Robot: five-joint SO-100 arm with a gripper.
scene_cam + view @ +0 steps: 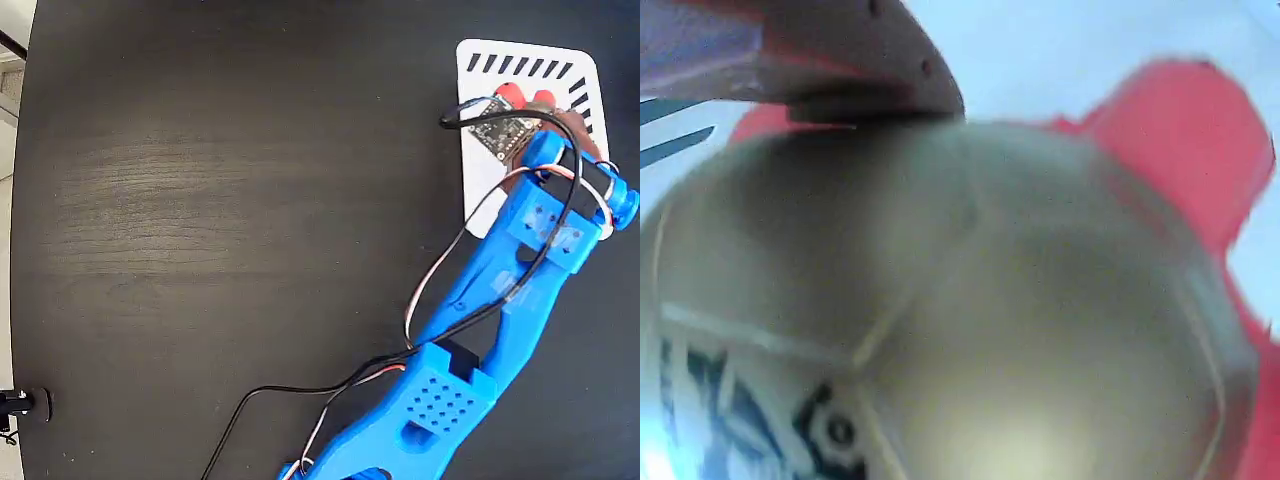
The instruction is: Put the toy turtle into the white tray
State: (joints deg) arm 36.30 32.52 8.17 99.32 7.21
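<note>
where the wrist view fills almost wholly with it, the toy turtle (970, 310) shows a rounded, shiny silver-beige shell with a dark printed mark low on the left and red-orange parts at the upper right. a reddish finger (800, 50) of the tool lies against the shell's top. in the fixed view the tool (520, 112) sits over the white tray (478, 190), which has dark diagonal stripes along its edges, and only red tips peek past the circuit board (500, 128). whether the tool clamps the turtle i cannot tell. the black wood-grain desk (220, 200) carries the tray and blue arm (480, 330).
</note>
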